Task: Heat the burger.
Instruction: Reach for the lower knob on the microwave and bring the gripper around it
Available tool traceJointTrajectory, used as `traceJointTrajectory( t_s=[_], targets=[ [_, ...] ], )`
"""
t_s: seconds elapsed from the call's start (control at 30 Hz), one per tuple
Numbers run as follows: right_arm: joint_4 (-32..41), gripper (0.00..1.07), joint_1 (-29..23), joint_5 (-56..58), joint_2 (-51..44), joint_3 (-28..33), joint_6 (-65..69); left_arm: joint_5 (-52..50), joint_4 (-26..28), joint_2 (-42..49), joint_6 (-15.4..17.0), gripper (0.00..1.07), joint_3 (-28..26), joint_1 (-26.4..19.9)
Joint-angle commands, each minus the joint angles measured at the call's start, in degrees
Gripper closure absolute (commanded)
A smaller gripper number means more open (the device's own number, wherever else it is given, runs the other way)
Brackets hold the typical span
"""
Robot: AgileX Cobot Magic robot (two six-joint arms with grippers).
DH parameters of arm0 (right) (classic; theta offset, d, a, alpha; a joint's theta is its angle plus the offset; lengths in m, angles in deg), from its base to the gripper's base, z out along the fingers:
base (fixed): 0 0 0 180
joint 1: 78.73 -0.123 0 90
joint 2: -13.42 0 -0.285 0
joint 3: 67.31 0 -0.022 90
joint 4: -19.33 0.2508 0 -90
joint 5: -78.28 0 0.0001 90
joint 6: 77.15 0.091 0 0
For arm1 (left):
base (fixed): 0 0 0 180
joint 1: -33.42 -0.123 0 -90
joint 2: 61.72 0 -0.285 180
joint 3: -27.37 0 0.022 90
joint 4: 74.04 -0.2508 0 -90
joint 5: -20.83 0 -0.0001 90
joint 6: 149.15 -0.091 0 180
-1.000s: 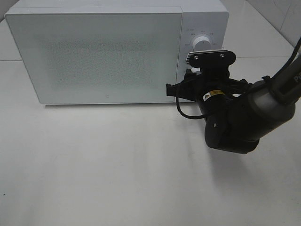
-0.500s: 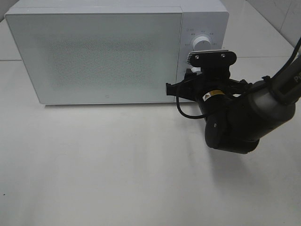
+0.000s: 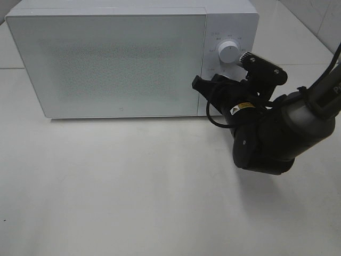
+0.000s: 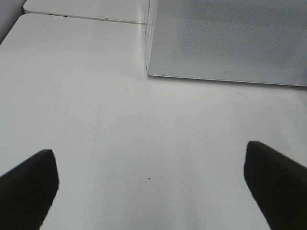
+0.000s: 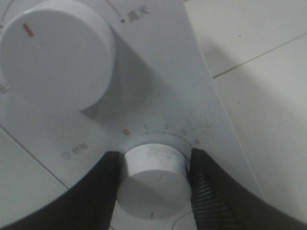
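**Right gripper clamped on microwave's lower knob; burger not in sight**

The microwave stands on the white table with its door shut flush. The door's speckled window shows nothing of the inside.

The burger appears in no view, so its place cannot be told.

The right gripper is at the microwave's control panel, on the side of the door nearest the right arm. Its two black fingers press on opposite sides of the lower knob, clamped on it. A printed scale starting at a red zero curves round that knob. The upper knob of the panel stands free, just beside the gripper.

The left gripper hangs over bare table in front of the microwave's far door corner. Its jaws are spread wide apart and hold nothing.
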Motion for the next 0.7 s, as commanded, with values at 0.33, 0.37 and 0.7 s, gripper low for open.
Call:
traceJointTrajectory(
  t_s=[0.33,0.37,0.7],
  targets=[
    [-1.03,1.05,0.17,-0.8,-0.34,-0.52,30.71,-0.29,0.52,1.43,0.4,0.09,0.34,-0.23],
    [-1.03,1.05,0.17,-0.8,-0.34,-0.52,30.71,-0.29,0.52,1.43,0.4,0.09,0.34,-0.23],
    [0.06,1.05,0.17,-0.86,-0.34,-0.52,47.15,-0.29,0.52,1.43,0.4,0.09,0.34,-0.23]
  ],
)
